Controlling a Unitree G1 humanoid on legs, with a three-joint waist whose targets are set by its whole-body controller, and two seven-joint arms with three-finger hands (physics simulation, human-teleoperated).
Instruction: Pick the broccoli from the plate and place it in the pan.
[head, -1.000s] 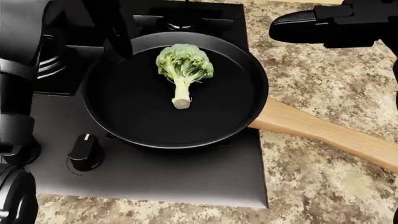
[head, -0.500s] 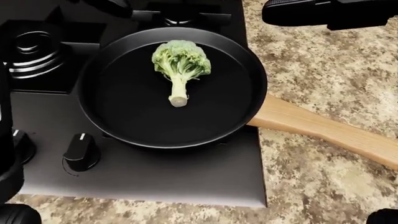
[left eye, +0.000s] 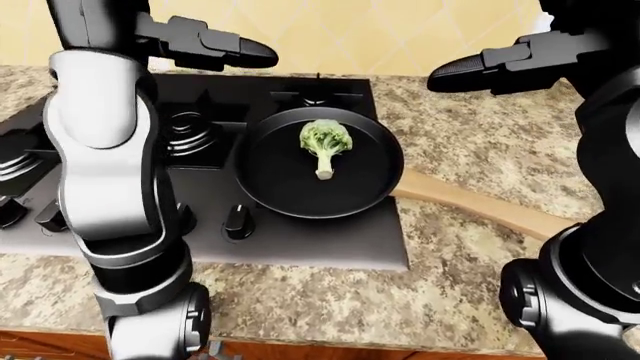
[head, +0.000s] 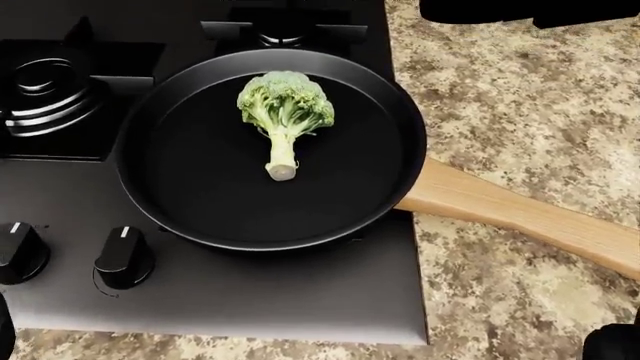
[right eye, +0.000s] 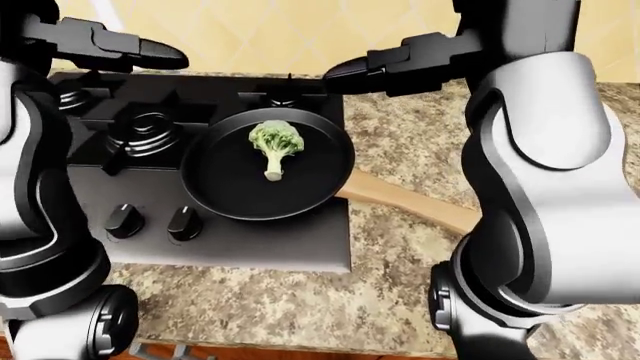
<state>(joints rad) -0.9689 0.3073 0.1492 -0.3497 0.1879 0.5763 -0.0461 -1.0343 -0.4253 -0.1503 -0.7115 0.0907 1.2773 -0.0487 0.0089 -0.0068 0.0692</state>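
The green broccoli (head: 283, 112) lies on its side inside the black pan (head: 200, 225), head toward the top of the head view, stem toward the bottom. The pan stands on the black stove, and its wooden handle (head: 520, 214) points to the lower right. My left hand (left eye: 255, 51) is open and empty, raised high above the stove to the left of the pan. My right hand (left eye: 450, 75) is open and empty, raised above the counter to the right of the pan. It shows as a black shape at the top edge of the head view (head: 520, 11). No plate is in view.
Two stove knobs (head: 123, 259) sit at the lower left of the pan. A coil burner (head: 45, 86) lies to the pan's left and another burner (head: 285, 34) above it. Speckled granite counter (head: 520, 112) runs right of and below the stove. A yellow wall (left eye: 350, 30) stands behind.
My left arm has lifted out of the head view. My right hand has risen to the view's top edge. The view has shifted slightly. The broccoli stays in the pan.
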